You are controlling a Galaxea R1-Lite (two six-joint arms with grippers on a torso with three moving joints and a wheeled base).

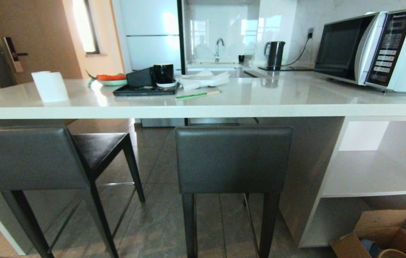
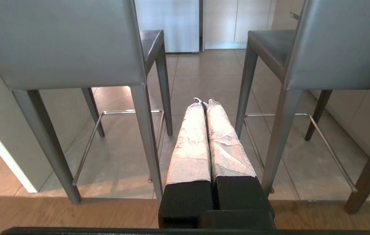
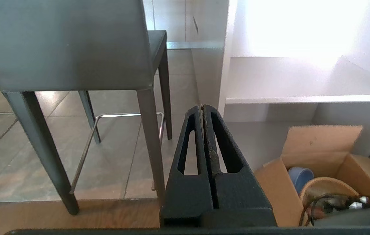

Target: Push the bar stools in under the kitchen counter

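A: Kitchen, grey tile floor (image 1: 159, 200). Long white desk (image 1: 203, 107) across the front, sink (image 1: 218, 53) behind it.

B: Stools?

A: Two. Left stool (image 1: 30, 157) is turned at an angle to the desk, backrest out in front of the desk's edge, its dark seat (image 1: 97, 147) reaching under the top. Right stool (image 1: 233, 159) stands square to the desk, backrest just below the edge, near the desk's white end panel (image 1: 310, 172).

B: On the desk?

A: Paper roll (image 1: 49, 86) at the desk's left end, black tray (image 1: 145, 89) with cups mid-desk, white cloth (image 1: 203, 80) and a green pencil (image 1: 197, 95) beside the tray, microwave (image 1: 378, 48) at the right end, kettle (image 1: 275, 53) behind. Open shelves (image 1: 375, 172) under the microwave end, cardboard box (image 1: 382, 233) on the floor by them.

B: Pincers?

A: Left pincer (image 2: 203, 101) closed tight, nothing in it, wrapped fingers (image 2: 191, 143) together, low and pointing at the gap between the two stools. Right pincer (image 3: 202, 107) closed too, empty, black fingers (image 3: 189, 147) together, low, between the right stool and the shelves. Neither touches a stool.
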